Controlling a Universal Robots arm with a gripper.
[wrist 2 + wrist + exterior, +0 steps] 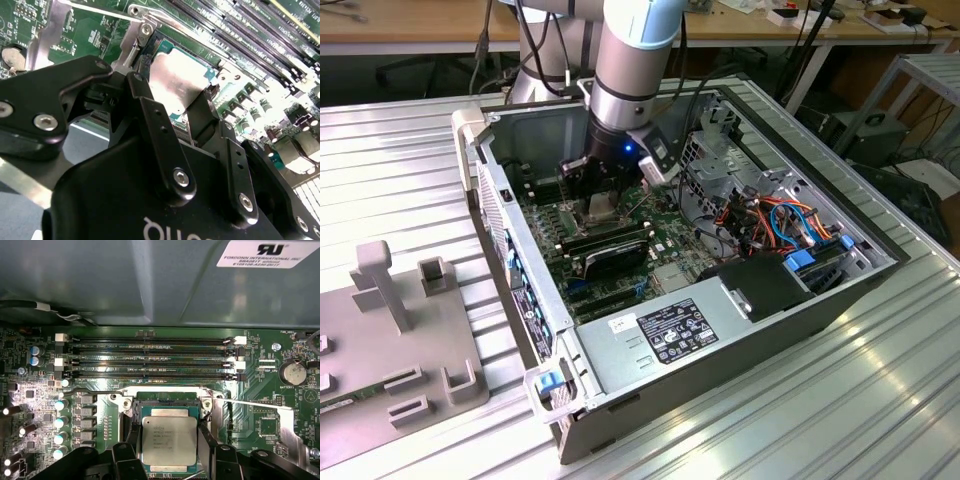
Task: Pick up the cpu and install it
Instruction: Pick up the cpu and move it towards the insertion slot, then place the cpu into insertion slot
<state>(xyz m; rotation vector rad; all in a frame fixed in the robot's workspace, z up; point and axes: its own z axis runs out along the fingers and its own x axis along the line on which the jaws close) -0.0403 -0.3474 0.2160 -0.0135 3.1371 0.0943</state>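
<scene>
The cpu, a silvery square chip with a thin green rim, lies within the metal-framed socket on the green motherboard; whether it is fully seated I cannot tell. My gripper is directly over it, with a black finger pressed against one edge and the other against the opposite edge. In the second wrist view the cpu shows between the same fingers of the gripper. In the exterior view the gripper reaches down into the open computer case.
Memory slots run beside the socket, with the case wall beyond. The socket's load plate and wire lever stand open. A power supply, cables and a grey fixture tray are nearby.
</scene>
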